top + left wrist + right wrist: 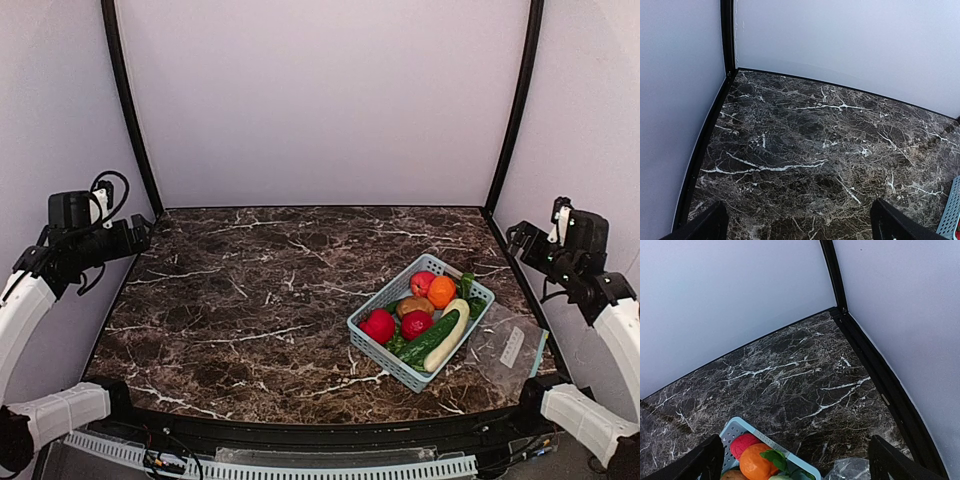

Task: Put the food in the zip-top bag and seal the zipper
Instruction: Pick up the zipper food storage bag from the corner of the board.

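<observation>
- Arms folded back, raised at side edges of the surface [250, 300]; left tool [143, 235] and right tool [517, 238] both gape wide, empty.
- I see food [420, 312] in the basket [375, 350], zip-top bag [500, 360] flat beside it.

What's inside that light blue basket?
The basket holds a cream squash, an orange, red round pieces and green pieces. Whatever lies beneath them is covered.

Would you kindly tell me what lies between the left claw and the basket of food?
Nothing but bare marbled table; the top external view shows that stretch between the left claw and the basket holding the food.
</observation>
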`<action>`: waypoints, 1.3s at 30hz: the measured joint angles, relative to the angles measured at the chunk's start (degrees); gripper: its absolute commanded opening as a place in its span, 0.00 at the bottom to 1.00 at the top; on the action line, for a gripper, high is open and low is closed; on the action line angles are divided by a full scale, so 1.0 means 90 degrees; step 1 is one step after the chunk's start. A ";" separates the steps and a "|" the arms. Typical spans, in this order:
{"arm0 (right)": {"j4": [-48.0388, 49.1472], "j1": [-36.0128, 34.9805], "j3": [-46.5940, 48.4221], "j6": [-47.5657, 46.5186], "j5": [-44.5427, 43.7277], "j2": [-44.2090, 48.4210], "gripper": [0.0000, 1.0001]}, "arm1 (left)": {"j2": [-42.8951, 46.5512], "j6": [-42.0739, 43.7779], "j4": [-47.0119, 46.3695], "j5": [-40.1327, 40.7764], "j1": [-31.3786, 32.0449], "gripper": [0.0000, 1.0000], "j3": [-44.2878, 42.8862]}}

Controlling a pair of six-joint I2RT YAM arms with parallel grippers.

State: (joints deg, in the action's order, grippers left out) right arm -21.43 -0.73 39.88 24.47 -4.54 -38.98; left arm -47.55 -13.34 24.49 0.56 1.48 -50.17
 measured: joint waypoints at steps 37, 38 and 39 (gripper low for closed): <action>-0.1537 0.0930 -0.0937 0.1761 0.0610 -0.2045 0.78 | 0.0425 0.0192 -0.0287 -0.0435 0.0000 1.00 0.0889; -0.1484 0.0920 -0.0937 0.1700 0.0685 -0.2125 0.77 | 0.0449 0.0192 -0.0287 -0.0403 0.0000 1.00 0.0889; -0.1433 0.0911 -0.0937 0.1656 0.0758 -0.2195 0.77 | 0.0471 0.0192 -0.0284 -0.0374 0.0000 1.00 0.0889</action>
State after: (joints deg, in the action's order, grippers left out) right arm -34.33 7.46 31.44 39.38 2.28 -58.74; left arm -43.31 -11.62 21.93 -2.81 1.48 -42.17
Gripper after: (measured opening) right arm 0.779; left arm 0.996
